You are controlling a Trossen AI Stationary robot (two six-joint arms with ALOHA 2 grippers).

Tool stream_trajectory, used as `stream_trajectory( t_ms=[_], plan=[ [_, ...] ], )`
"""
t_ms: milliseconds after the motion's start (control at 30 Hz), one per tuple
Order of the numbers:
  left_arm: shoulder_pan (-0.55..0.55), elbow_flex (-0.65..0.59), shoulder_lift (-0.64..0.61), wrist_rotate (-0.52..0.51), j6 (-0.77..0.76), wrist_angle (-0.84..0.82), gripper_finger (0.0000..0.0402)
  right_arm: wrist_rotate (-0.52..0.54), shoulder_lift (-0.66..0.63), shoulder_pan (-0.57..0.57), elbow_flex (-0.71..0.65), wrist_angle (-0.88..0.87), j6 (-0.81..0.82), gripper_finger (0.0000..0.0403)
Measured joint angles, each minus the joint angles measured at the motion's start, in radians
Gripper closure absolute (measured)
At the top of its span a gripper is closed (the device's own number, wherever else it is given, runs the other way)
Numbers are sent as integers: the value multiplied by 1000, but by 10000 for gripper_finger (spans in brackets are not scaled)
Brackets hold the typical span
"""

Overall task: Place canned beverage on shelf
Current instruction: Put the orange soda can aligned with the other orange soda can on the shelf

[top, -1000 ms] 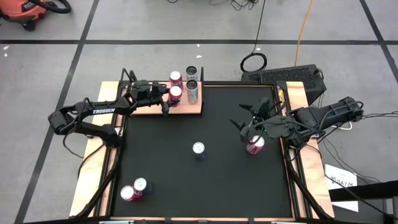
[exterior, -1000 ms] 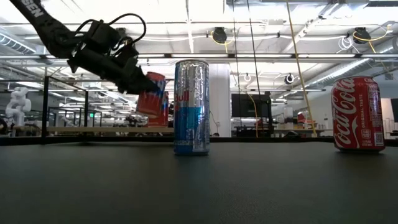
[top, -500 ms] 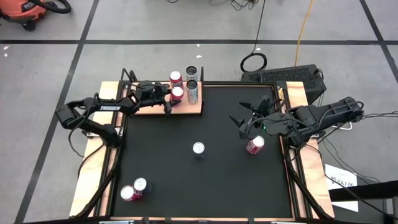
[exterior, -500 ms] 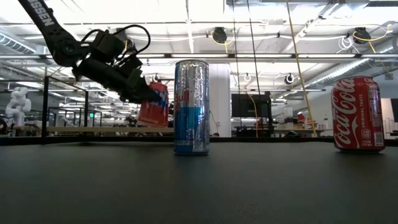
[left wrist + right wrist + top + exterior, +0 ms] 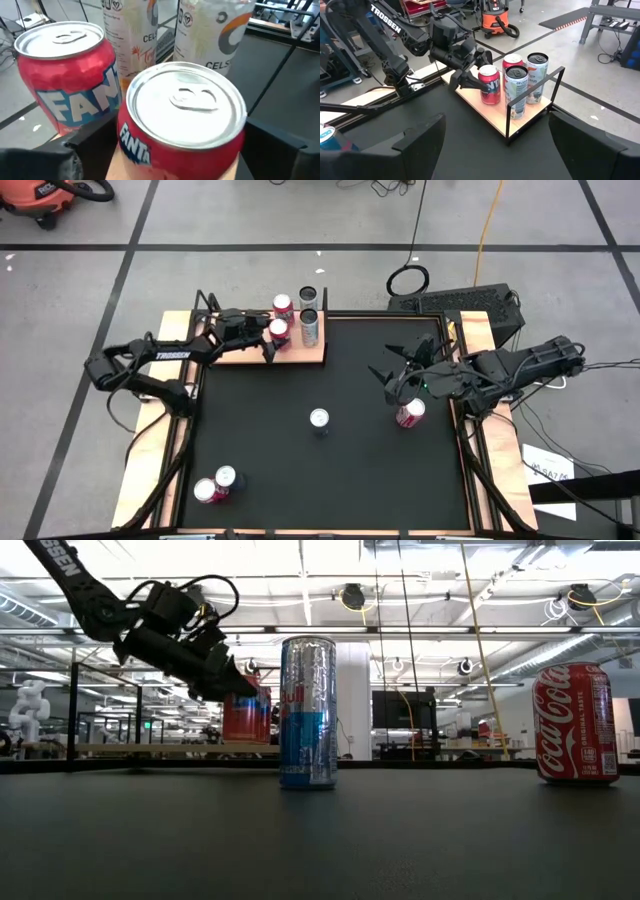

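Setting a red Fanta can (image 5: 279, 330) upright on the shelf (image 5: 300, 353) at the table's far left corner

Straddling that can with the left gripper (image 5: 268, 332), fingers spread wide on either side and seemingly loose of its wall rather than clamped; standing just beside a second red Fanta can (image 5: 283, 304) and two pale Celsius cans (image 5: 309, 327), all four grouped at the shelf's railed end; hovering with the right gripper (image 5: 392, 383) well above a red cola can (image 5: 409, 413) on the black mat (image 5: 330, 470), fingers wide apart and holding nothing; leaving a slim blue-and-silver can (image 5: 319, 420) at mat centre and two more cans (image 5: 216, 484) near the front left corner
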Motion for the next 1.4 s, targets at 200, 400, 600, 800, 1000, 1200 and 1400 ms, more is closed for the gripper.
stream_trajectory(
  t_ms=[200,400,600,800,1000,1200,1400],
  plan=[
    [0,0,-124,-29,-1,-140,17,0,0,0,0,0,0,63],
    [0,27,-300,-151,0,-369,16,0,0,0,0,0,0,63],
    [-1,27,-336,-163,0,-550,40,0,0,0,0,0,0,63],
    [-1,26,-293,-238,-4,-553,86,1,0,-1,0,0,3,63],
    [-1,26,-224,-258,-53,-494,113,2,0,-6,0,0,41,63],
    [-1,26,-175,-245,-75,-435,116,1,14,-6,0,0,67,63],
    [-1,26,-168,-244,-79,-389,116,0,32,-6,-1,7,82,63]
  ],
)
